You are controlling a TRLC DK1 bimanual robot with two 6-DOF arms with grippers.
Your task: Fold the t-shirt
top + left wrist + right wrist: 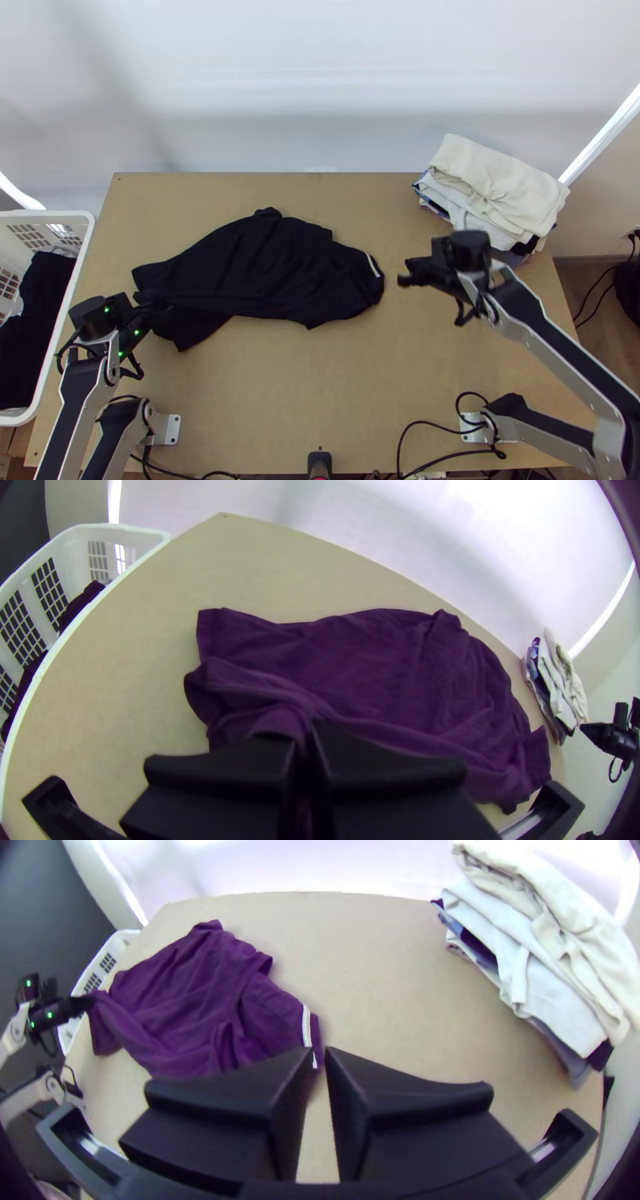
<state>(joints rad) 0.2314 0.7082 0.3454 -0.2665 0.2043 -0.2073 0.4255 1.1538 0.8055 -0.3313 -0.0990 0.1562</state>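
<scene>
Left claw has the shirt, right claw waits by the striped end!

And here's the shirt (256, 272), dark and rumpled, lying in a long, uneven heap over the left and middle of the tabletop (280, 400). The left claw (307, 730) has a bunched bit of cloth pinched between its fingers, right at the heap's left end, and a loose flap spreads out on the near side of that grip!

Over to the right claw (319, 1052): narrow, fingers just parted, a sliver of tabletop showing between them, no cloth in there. In the top view it sits near the shirt's right end, just off the white stripe (374, 266), apart from the fabric and, by the look of it, above the wood.

How will this one handle? Light, I'd say, soft and floppy, nothing to break, but no stiffness to help either! Pull from one point and it should rope up or drag its creases along; a thin pinch could slip. So the left claw wants a hem corner rather than a mid-cloth bunch, and whether it has one, I can't tell. For the right claw, the edge beside that stripe looks the best bite: take it there, then draw both ends gently apart to flatten the heap before any fold
</scene>
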